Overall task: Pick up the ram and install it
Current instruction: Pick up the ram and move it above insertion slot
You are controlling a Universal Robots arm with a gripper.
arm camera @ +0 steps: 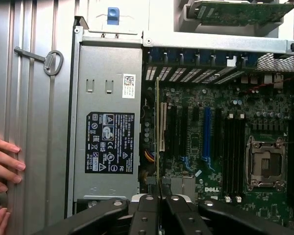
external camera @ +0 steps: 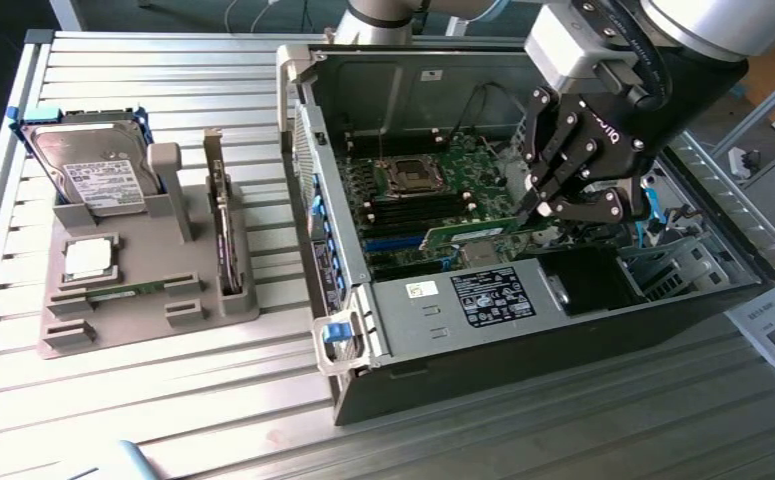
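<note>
Ram (external camera: 481, 237) is lifted, pinched at one end by the gripper (external camera: 543, 212) inside the open computer case (external camera: 374, 95), hanging above the motherboard (external camera: 467, 160) at five o'clock from the processor socket (external camera: 411, 176) in the exterior view, not yet seated.

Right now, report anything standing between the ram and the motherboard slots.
Nothing visible does. The gripper holds the ram edge-down inside the open case, above the motherboard; the slots beneath and beside it lie bare.
</note>
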